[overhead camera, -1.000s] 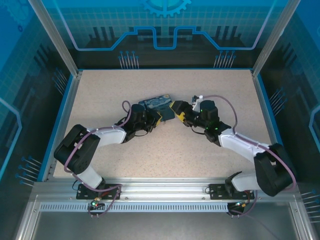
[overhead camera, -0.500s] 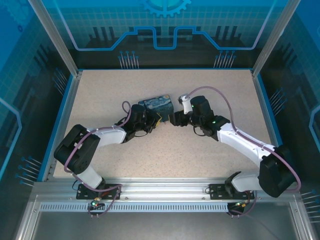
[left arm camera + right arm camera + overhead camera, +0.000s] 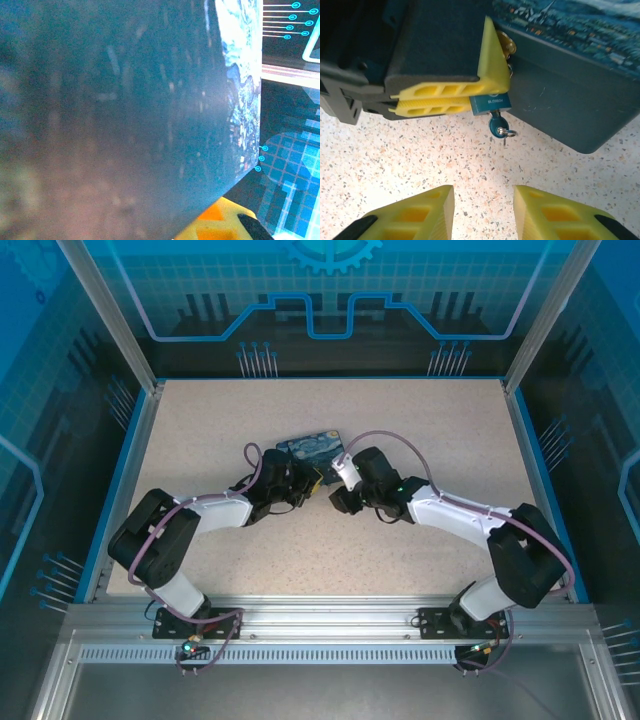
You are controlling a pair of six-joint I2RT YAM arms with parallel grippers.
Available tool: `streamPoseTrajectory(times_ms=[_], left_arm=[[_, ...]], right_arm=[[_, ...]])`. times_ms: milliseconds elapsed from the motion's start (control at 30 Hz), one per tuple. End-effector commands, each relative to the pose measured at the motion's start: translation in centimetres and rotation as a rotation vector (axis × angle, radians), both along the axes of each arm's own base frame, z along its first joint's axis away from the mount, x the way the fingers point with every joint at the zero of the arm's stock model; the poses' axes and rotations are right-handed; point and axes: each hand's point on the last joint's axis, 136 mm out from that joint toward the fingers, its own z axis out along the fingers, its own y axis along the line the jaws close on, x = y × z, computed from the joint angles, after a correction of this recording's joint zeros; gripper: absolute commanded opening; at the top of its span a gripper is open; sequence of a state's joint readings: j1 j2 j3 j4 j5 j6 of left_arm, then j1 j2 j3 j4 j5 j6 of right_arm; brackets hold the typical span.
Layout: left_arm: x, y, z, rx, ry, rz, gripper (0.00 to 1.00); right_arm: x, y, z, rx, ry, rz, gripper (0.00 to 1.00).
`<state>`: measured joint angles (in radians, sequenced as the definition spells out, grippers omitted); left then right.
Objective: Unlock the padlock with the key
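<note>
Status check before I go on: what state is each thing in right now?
Padlock: clamped in the left hand; shackle hidden, locked or not unclear.
Key: seated in the padlock's keyhole, hanging down, untouched.
Left hand: shut on the padlock.
Right hand: open, empty, short of the key.
Box: lying painted side up.

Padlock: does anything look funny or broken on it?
Nothing broken. The key is already stuck in the bottom of the padlock, dangling, while the left gripper pinches that padlock beside the box.
</note>
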<state>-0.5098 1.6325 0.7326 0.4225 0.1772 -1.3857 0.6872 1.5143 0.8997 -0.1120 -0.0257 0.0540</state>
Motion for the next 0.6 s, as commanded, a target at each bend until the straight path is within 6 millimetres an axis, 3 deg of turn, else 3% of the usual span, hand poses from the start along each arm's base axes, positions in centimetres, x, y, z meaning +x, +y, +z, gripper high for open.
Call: streamPoseTrajectory(times_ms=[0,567], left_arm=[[0.8,-0.6,2.1,-0.024,-0.051,-0.010,0.00],[0.9,-0.7,2.1,-0.020,-0.046,-0.015,0.00]], right_arm=[[0.4,1.3,0.6,0.005,-0.029,0.041,0.36],[0.8,3.0,0.7,0.059,-0.063,0.083,0.34]])
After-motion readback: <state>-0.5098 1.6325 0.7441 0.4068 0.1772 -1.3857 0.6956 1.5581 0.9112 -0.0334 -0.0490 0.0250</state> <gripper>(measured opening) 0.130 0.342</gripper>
